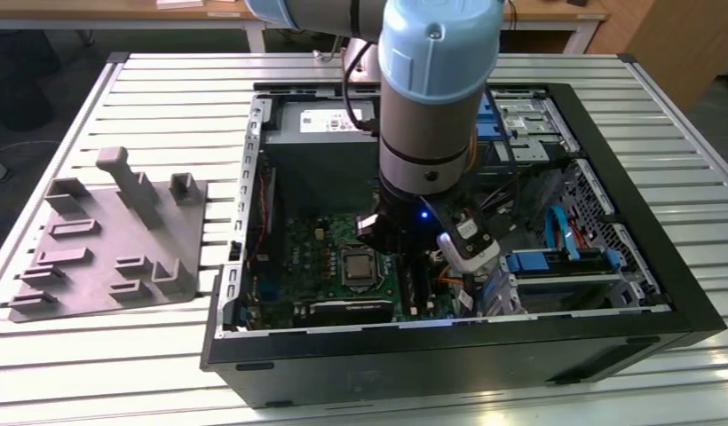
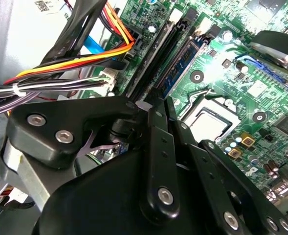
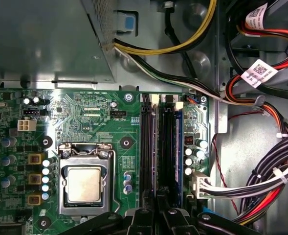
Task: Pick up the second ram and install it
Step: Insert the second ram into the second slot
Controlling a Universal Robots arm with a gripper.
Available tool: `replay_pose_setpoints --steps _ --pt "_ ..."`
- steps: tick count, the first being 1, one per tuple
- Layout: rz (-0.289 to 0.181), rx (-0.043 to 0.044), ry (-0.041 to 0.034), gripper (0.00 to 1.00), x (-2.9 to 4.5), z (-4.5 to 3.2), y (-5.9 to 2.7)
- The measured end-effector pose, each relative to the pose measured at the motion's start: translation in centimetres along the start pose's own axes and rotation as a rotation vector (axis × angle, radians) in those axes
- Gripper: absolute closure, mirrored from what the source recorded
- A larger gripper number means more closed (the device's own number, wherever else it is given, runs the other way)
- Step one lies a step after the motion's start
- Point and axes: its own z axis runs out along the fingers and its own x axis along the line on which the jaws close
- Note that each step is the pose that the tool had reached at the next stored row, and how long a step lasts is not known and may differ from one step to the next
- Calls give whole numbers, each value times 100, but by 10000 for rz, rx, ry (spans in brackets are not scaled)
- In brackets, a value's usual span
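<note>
My gripper (image 2: 159, 99) is low inside the open computer case (image 1: 648, 346), over the memory slots on the green motherboard (image 3: 99, 122). Its black fingers (image 2: 153, 147) are shut, tips together at the near end of the slots. The second ram (image 3: 168, 147) is a long dark strip standing on edge in a slot, running away from the fingertips (image 2: 169, 58). Whether the tips touch it is hidden. Right beside it another stick (image 2: 185, 63) with chips on its face sits in the neighbouring slot. In the exterior view the arm (image 1: 435, 106) hides part of the slots.
The processor socket (image 3: 83, 183) lies beside the slots. Bundles of coloured cables (image 3: 261, 181) and the grey power supply box (image 3: 41, 39) crowd the other sides. On the slatted table, at the exterior view's left, lies a grey moulded tray (image 1: 104, 244).
</note>
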Motion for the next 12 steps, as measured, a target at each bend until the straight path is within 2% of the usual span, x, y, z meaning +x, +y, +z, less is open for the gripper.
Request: replay_pose_setpoints --steps 12 --pt "17 0 -1 86 -52 19 -1"
